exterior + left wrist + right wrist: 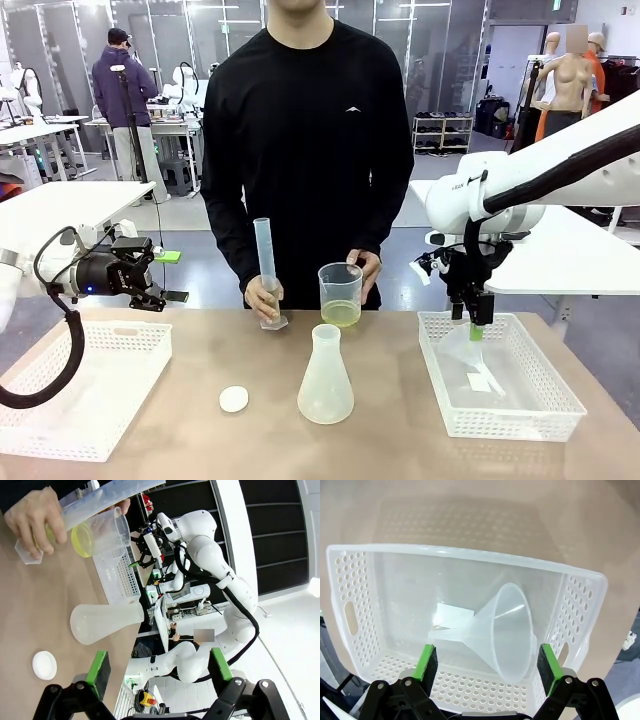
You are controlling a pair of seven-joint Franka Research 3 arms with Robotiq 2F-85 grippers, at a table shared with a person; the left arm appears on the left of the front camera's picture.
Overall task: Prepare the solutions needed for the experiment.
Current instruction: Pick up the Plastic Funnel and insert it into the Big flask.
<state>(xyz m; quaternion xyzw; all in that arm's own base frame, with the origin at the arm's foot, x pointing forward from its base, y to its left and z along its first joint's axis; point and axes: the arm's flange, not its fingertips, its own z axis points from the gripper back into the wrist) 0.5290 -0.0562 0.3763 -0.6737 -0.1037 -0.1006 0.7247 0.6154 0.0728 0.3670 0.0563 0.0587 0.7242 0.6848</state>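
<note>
- Gaping wide, the R gripper's point(486, 666) jaws hold nothing. It points straight down over the R basket point(520, 412), pads just above the basket's rim.
- Below it a clear funnel point(507, 630) lies on its side on the basket floor, spout toward a white paper slip point(451, 616).
- L gripper point(172, 277): jaws also wide apart and empty, held approx. level above the L basket point(90, 400), fingers aimed toward table centre.
- Solution point(340, 314): shallow pale yellow-green layer in the bottom of a clear beaker point(340, 283) at the far side of the table point(230, 450). One of the person's hands point(368, 270) is on the beaker.
- Person's other hand point(264, 297) grips a grad. cylinder point(265, 245) low down, roughly upright, base at the tabletop, just beside the beaker.
- Conical flask point(326, 380) stands mid-table, nearer the robot than the beaker.
- Small white disc point(233, 399) lies flat beside the flask, not touching it.
</note>
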